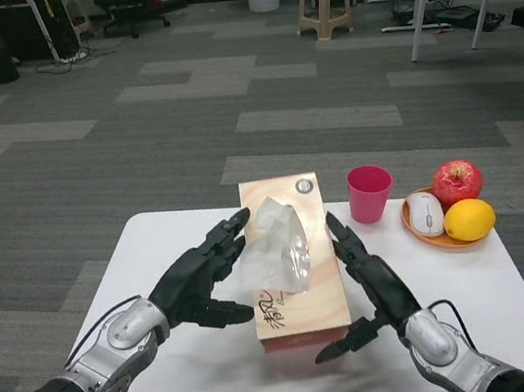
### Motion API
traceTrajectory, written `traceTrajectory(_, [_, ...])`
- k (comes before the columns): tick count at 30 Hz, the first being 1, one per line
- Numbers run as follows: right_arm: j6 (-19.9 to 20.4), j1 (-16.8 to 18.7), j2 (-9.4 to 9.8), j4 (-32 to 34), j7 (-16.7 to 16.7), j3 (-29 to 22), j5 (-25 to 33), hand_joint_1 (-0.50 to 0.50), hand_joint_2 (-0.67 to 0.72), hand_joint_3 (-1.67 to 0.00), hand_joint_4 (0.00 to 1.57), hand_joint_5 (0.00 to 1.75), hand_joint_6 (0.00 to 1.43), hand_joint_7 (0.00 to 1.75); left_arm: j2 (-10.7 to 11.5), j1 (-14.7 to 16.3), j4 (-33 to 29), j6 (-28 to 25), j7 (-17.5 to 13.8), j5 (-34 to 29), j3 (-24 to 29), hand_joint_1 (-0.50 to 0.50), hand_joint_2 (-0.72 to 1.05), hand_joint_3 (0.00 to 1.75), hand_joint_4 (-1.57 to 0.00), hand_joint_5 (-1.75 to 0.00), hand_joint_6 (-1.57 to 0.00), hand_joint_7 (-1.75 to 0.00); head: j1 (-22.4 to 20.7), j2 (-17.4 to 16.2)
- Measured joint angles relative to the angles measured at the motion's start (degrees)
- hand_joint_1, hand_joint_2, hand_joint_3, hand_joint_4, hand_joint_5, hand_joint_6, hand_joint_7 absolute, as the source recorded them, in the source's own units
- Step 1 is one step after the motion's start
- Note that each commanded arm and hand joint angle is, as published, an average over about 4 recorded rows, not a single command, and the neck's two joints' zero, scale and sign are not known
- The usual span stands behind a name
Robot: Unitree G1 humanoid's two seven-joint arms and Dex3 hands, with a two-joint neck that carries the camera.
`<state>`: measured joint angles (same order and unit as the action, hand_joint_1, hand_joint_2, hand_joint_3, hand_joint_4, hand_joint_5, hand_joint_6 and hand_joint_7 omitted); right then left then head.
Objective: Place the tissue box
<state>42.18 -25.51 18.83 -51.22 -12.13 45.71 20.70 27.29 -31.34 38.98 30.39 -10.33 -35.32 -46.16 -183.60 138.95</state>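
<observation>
Pale wood makes up the long rectangular tissue box [295,276], which is seen at the centre of the frame on the white table [148,241], with crumpled clear tissue standing out of its top. The box is flanked by the black left hand [201,283] and the black right hand [367,284], both with fingers spread; contact with the box sides cannot be told. To the right are placed a pink plastic cup [370,193] and an orange dish [430,237] holding a red apple [456,181], a yellow lemon [469,219] and a white computer mouse [426,214].
</observation>
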Motion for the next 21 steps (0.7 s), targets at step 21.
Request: traceTrajectory(21, [1.24, -1.95, -1.78, -8.14, 0.84, 5.56, -0.30, -0.33, -0.03, -0.16, 0.17, 0.07, 0.00, 0.00, -1.34, -2.08, 9.10, -0.02, -0.55, -4.65, -5.87, 0.50, 1.03, 0.02, 0.00, 0.00, 0.00, 0.00, 0.23, -0.36])
